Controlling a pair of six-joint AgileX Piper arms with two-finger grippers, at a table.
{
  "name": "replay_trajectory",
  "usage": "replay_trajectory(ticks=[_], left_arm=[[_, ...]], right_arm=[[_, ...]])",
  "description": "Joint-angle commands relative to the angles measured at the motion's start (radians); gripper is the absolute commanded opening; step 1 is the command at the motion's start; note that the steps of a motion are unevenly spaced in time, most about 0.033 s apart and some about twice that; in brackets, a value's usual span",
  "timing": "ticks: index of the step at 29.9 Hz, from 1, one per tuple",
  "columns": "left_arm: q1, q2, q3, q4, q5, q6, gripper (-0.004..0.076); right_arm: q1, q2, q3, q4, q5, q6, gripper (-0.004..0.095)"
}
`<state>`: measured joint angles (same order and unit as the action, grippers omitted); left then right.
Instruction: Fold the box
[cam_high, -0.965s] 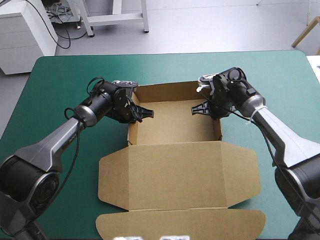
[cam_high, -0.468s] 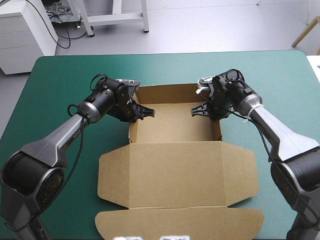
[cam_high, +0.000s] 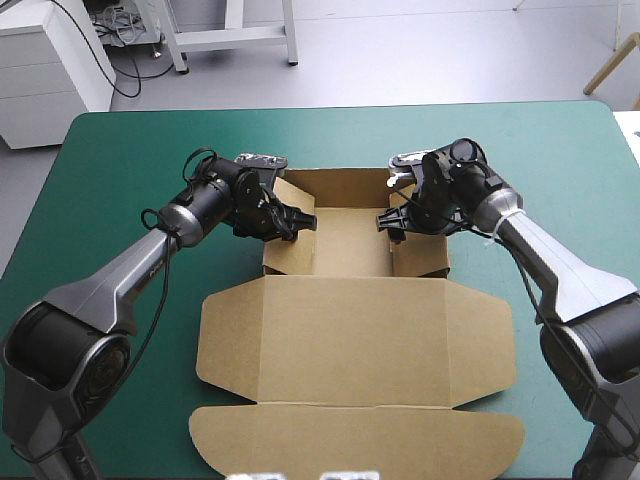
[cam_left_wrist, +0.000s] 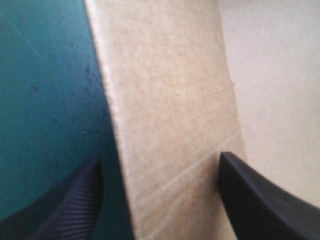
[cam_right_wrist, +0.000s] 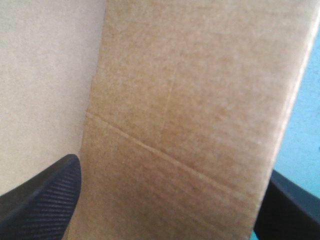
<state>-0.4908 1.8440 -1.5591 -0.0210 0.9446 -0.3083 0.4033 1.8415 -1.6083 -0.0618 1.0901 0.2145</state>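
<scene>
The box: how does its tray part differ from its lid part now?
The tray has raised walls; the lid lies flat. The tray sits farther from the robot, the lid nearer. The left end effector and right end effector straddle the tray's side walls; nothing touches the lid. Both are brown board.

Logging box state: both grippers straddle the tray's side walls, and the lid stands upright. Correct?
The lid is wrong: the high view shows it flat on the table, nearer than the tray. The left gripper and right gripper do straddle its side walls.
</scene>
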Motion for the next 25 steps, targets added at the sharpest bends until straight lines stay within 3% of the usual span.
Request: replay_trajectory(ticks=[1,11,19,25], left_arm=[[-0.007,-0.043,-0.03,-0.013,-0.029,0.003,0.0591],[0.007,-0.043,-0.153,-0.001,0.053,0.003,0.0582],[0.043,-0.043,-0.437,0.037,0.345,0.03,0.0582],[0.043,-0.099,-0.501,0.071,0.351,0.109,0.0581]], right_arm=[[0.002,-0.048,-0.027,-0.011,-0.022,-0.011,0.082],[0.002,-0.084,-0.08,-0.016,-0.032,-0.017,0.082],[-0.017,-0.205,-0.199,-0.035,0.044,-0.002,0.082],[-0.02,-0.28,-0.195,-0.059,0.114,0.006,0.082]])
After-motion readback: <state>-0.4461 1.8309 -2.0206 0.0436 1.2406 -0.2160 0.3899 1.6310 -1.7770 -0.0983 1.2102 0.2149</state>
